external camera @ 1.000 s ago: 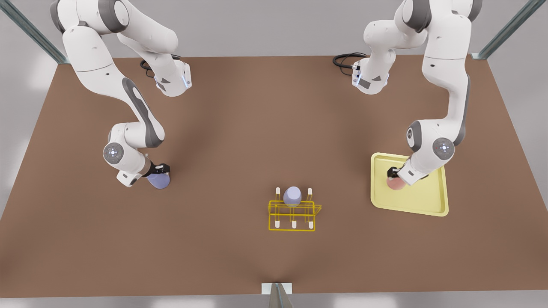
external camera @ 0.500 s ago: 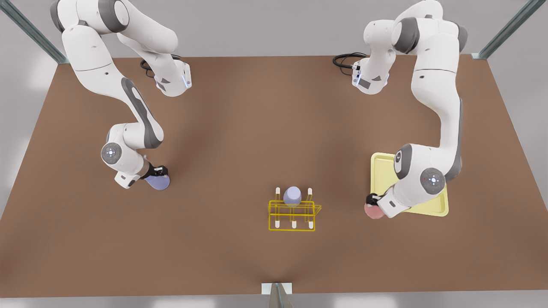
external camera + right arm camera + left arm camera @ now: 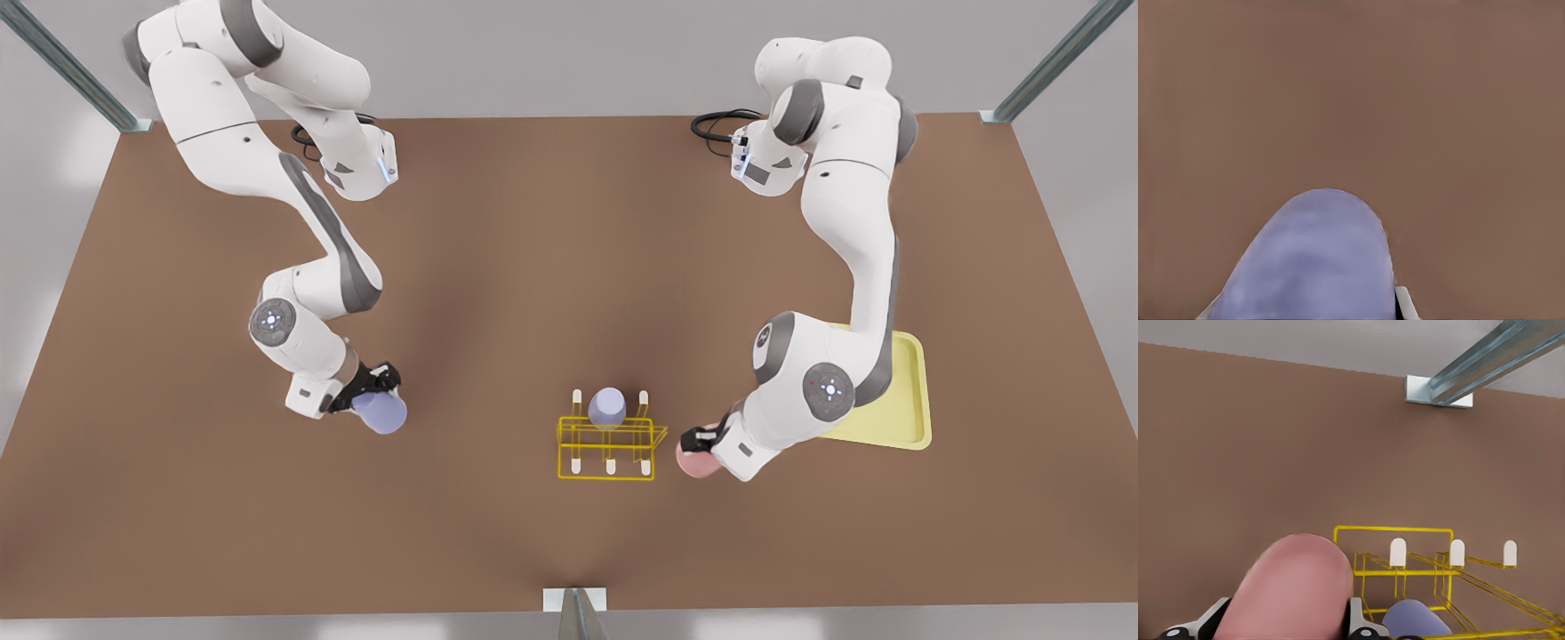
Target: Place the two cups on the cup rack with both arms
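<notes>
The pink cup (image 3: 698, 462) hangs just off the front view's right end of the yellow cup rack (image 3: 609, 444), with my left gripper (image 3: 702, 442) shut on it. In the left wrist view the pink cup (image 3: 1291, 587) fills the space between my fingers (image 3: 1358, 621), and the cup rack (image 3: 1391, 529) with its white-tipped pegs lies just beyond. My right gripper (image 3: 373, 391) is shut on the lavender cup (image 3: 382, 413) well off the rack toward the front view's left. The lavender cup (image 3: 1318, 260) looms large in the right wrist view over bare brown table.
A second lavender cup (image 3: 607, 407) sits on the rack's middle back peg, also seen as the lavender cup on the rack (image 3: 1415, 620). A pale-yellow tray (image 3: 898, 409) lies behind the left arm. A metal bracket (image 3: 575, 601) marks the table's near edge.
The left gripper has carried the pink cup off the tray toward the rack. The right gripper has moved the lavender cup toward the rack, a shorter way.
</notes>
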`<state>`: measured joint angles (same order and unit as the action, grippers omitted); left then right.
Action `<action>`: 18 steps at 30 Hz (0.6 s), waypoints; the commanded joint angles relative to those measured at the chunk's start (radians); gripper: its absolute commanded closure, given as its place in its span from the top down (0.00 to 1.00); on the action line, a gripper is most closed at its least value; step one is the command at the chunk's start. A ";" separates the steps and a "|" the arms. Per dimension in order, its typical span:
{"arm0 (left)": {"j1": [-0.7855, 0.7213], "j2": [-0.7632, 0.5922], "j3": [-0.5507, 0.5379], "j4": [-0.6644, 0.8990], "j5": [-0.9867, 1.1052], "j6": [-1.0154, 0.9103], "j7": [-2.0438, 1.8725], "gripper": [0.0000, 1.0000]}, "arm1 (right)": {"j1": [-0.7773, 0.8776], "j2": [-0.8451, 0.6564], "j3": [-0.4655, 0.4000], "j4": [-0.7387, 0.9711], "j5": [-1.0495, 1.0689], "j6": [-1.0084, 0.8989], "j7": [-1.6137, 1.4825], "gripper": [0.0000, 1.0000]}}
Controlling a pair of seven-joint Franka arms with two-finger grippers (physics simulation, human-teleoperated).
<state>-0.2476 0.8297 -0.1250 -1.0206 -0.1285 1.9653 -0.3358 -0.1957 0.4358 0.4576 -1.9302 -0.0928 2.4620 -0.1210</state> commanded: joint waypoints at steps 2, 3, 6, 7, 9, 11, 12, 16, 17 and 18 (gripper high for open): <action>-0.016 0.022 -0.018 0.019 -0.026 0.095 -0.436 0.83 | 0.047 0.017 0.013 0.050 -0.002 -0.005 -0.011 0.82; -0.018 0.035 -0.021 0.031 -0.026 0.118 -0.436 0.83 | 0.048 0.032 0.035 0.071 -0.002 -0.001 -0.012 0.82; -0.028 0.057 -0.035 0.034 -0.026 0.172 -0.448 0.83 | 0.074 0.060 0.056 0.137 0.007 0.002 -0.006 0.83; -0.033 0.057 -0.034 0.034 -0.026 0.178 -0.448 0.83 | 0.078 0.075 0.064 0.162 0.016 0.002 -0.006 0.83; -0.035 0.063 -0.051 0.034 -0.026 0.193 -0.448 0.83 | 0.120 0.104 0.064 0.207 0.016 0.003 -0.002 0.83; -0.044 0.066 -0.057 0.033 -0.026 0.213 -0.454 0.83 | 0.153 0.126 0.064 0.244 0.018 0.008 0.000 0.83; -0.044 0.072 -0.057 0.033 -0.026 0.222 -0.454 0.83 | 0.159 0.130 0.065 0.255 0.018 0.008 -0.002 0.83; -0.050 0.088 -0.056 0.028 -0.025 0.245 -0.451 1.00 | 0.194 0.195 0.070 0.344 0.016 0.008 -0.005 0.83; -0.050 0.092 -0.056 0.028 -0.025 0.245 -0.451 1.00 | 0.206 0.208 0.070 0.368 0.018 0.008 -0.003 0.83; -0.048 0.092 -0.056 0.028 -0.025 0.245 -0.451 1.00 | 0.217 0.233 0.070 0.404 0.018 0.008 -0.002 0.83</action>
<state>-0.2953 0.9220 -0.1808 -0.9927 -0.1549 2.1814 -0.6199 0.0164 0.6613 0.5272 -1.5400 -0.0736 2.4698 -0.1304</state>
